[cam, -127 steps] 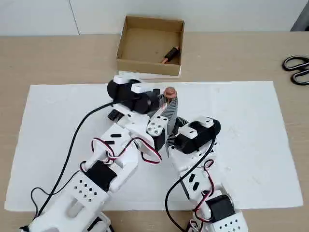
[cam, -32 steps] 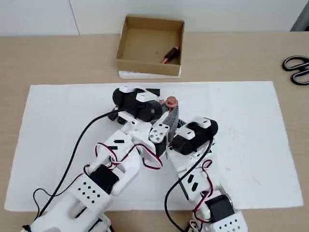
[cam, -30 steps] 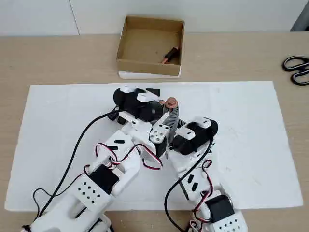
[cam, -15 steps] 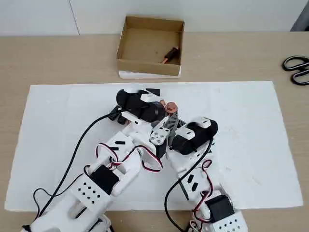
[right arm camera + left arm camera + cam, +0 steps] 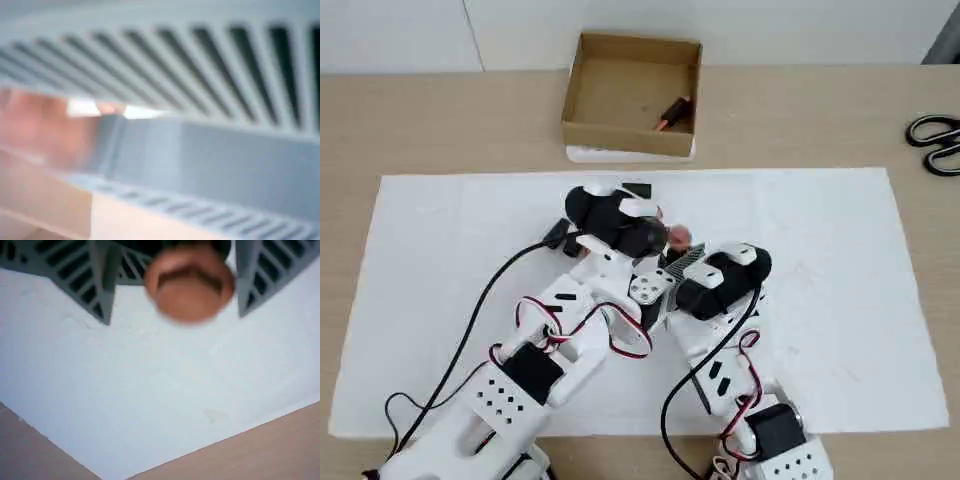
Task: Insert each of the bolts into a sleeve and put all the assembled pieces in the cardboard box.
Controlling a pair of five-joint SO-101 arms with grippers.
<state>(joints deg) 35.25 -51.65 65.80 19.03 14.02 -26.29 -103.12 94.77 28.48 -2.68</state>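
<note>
Mid-surface, the left hand (image 5: pixel 172 312) sits apart around a copper bolt (image 5: pixel 190 285); right hand (image 5: pixel 686 258) beside it, grip unclear

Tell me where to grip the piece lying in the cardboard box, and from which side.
Take the piece across its dark middle, straight down from above. It lies flat and slanted on the floor of the cardboard box, near one wall, so the walls would likely block a sideways approach. Close across its length, not along it.
</note>
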